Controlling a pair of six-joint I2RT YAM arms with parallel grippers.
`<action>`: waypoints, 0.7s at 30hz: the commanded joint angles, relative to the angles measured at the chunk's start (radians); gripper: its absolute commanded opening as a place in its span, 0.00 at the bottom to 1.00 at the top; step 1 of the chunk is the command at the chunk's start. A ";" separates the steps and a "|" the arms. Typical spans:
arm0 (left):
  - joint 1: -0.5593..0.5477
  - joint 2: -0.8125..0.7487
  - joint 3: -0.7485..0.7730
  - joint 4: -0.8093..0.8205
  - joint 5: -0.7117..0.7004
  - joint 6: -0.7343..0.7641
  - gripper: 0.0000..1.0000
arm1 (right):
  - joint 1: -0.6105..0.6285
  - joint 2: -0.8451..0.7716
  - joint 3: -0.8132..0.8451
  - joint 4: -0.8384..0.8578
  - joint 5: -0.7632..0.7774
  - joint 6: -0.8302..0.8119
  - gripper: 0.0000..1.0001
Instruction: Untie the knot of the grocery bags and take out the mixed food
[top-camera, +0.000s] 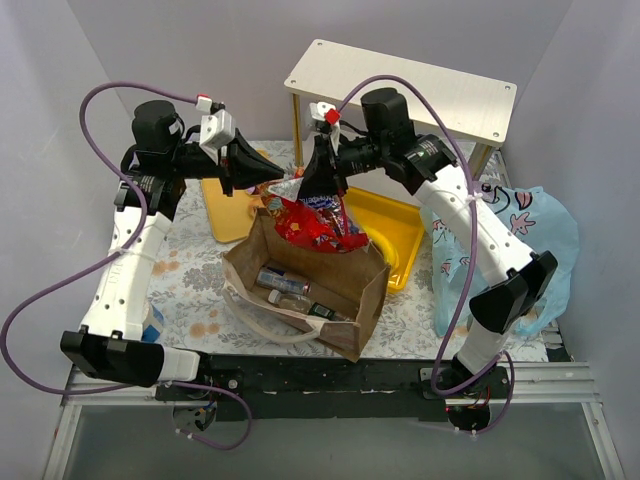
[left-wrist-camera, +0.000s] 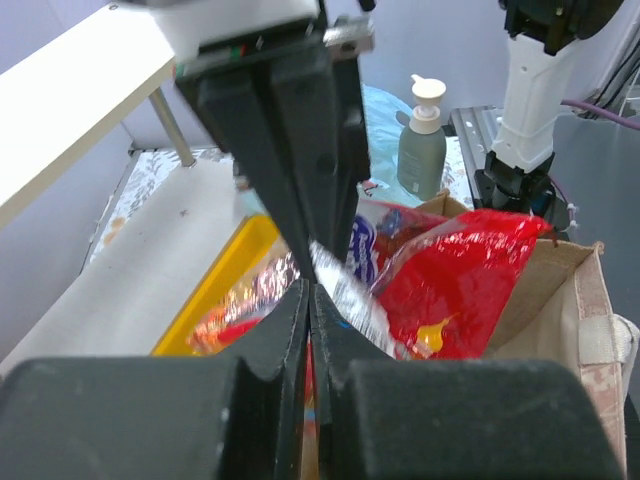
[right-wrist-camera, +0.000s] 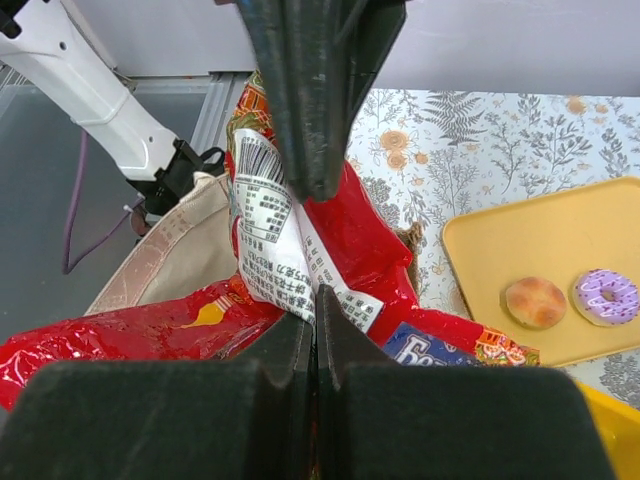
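At the left of the overhead view, the left gripper (top-camera: 272, 180) is seen clenched on the crinkled silver edge of the big red cookie packet (top-camera: 318, 225). In its wrist view the fingers are pressed together on that seam. Just below it in the frame, a yellow tray (top-camera: 225, 215) is partly hidden by the arm.

In the centre, the brown paper bag (top-camera: 345, 335) stands open. The packet is held over the bag's mouth, and its lower end appears not yet lifted clear of the rim. Small bottles and cans (top-camera: 283, 279) are seen lying on the bag's floor.

Right of centre, the right gripper (top-camera: 320, 182) is closed on the top of the packet, on its white printed panel as shown in the right wrist view. A second yellow tray (top-camera: 400, 230) lies just right of the paper bag. On one of the trays, a round brown bun and a purple-iced doughnut (right-wrist-camera: 605, 297) have already been set down.

At the far right, the light-blue plastic bag (top-camera: 525, 235) is slumped behind the right arm. Whether its knot has been undone cannot be told.

The task is judged to be partly done. Some food has been taken out and the packet is being drawn out, while the bottles and cans remain to be removed.
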 joint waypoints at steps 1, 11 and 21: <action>-0.019 -0.017 0.043 0.089 -0.027 -0.084 0.00 | 0.005 0.007 0.030 0.109 -0.023 0.031 0.01; 0.092 -0.127 0.055 -0.292 -0.223 0.524 0.64 | -0.055 -0.017 0.073 0.037 -0.055 -0.018 0.01; 0.039 -0.042 0.108 -0.432 -0.088 0.724 0.69 | -0.066 -0.019 0.062 0.097 -0.080 0.037 0.01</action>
